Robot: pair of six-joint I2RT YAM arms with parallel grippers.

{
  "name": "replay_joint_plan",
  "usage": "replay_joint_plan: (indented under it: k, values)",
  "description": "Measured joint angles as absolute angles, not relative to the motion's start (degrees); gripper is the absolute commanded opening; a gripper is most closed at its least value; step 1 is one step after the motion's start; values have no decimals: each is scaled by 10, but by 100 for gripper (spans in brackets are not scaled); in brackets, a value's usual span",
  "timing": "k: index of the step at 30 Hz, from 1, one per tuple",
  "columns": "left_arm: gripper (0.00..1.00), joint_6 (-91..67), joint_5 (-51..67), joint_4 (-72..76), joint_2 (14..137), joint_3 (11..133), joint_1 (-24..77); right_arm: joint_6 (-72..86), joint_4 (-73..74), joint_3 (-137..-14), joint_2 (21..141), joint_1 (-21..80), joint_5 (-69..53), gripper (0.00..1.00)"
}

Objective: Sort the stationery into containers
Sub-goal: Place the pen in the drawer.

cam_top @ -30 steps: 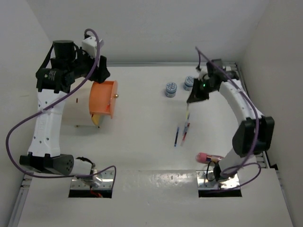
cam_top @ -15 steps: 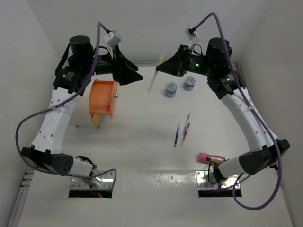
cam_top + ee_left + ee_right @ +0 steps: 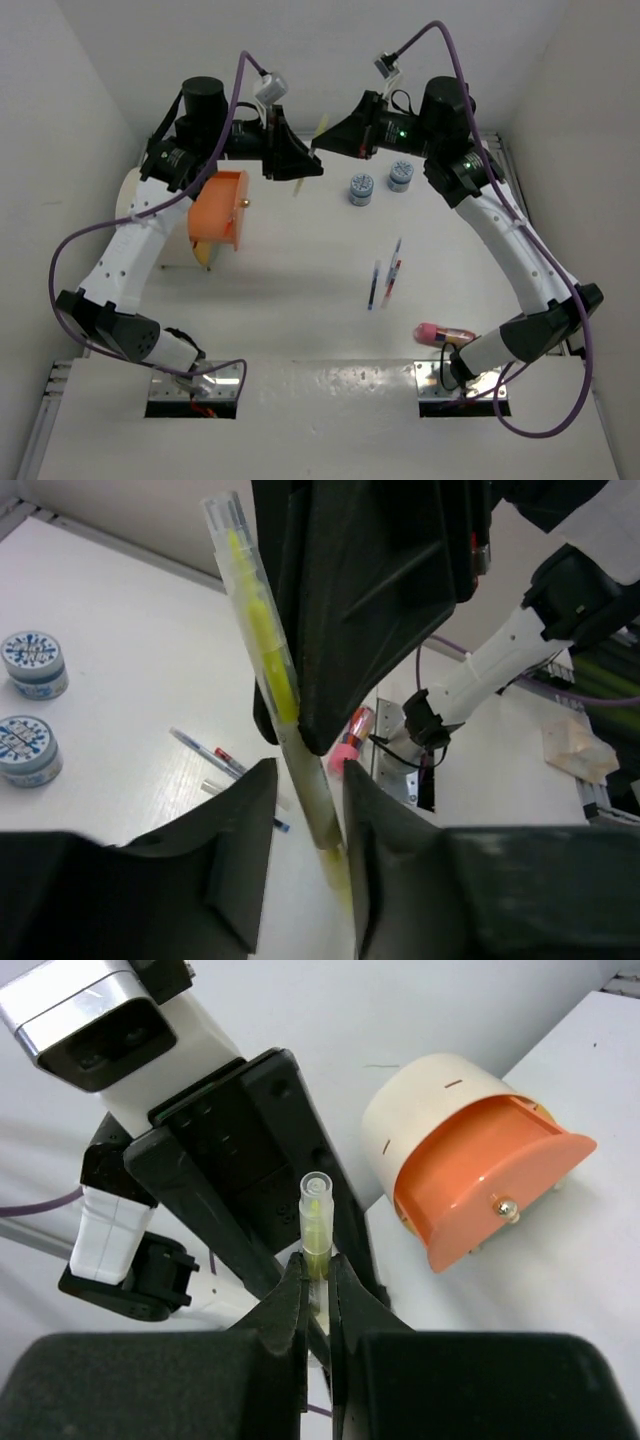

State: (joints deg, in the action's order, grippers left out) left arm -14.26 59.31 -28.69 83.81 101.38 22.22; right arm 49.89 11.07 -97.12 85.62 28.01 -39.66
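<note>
Left gripper (image 3: 308, 780) has reached right gripper (image 3: 315, 1270), which pinches the yellow pen (image 3: 262, 650), standing steep, top leaning right. Left grip unclear.

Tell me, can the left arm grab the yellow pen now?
Probably yes. The right gripper holds the yellow pen up in the air, and the pen stands between the left gripper's open fingers, with nothing blocking.

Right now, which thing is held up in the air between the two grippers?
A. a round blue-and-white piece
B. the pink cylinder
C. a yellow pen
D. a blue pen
C: the right gripper is shut on the yellow pen, and the left gripper has one finger on either side of it.
</note>
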Motion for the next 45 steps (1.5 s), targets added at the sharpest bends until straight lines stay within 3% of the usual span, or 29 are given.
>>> replay_joint_plan:
  k: [2, 4, 5, 8, 14, 19, 28, 35, 45]
  values:
    - [20, -137, 592, -295, 838, 1020, 222, 496, 110, -972, 857, 281, -394, 0]
    - [6, -133, 579, -311, 838, 1028, 220, 494, 107, -973, 858, 281, -397, 12]
    - [2, -133, 579, -315, 839, 1030, 215, 489, 107, -974, 858, 283, -393, 46]
    - [0, -124, 568, -329, 839, 1044, 199, 489, 116, -974, 860, 285, -395, 92]
    - [0, -60, 496, -432, 846, 1137, 126, 473, 155, -971, 859, 201, -407, 93]
    - [0, 34, 295, -541, 846, 1188, 104, 420, 208, -910, 846, 102, -397, 93]
    - [0, 93, -6, -636, 863, 1064, 82, 327, 317, -826, 834, 71, -389, 92]
    - [0, 74, -62, -655, 889, 1026, 81, 288, 360, -825, 834, 65, -379, 92]
    - [1, 58, -41, -676, 910, 1005, 80, 267, 379, -825, 835, 62, -375, 92]
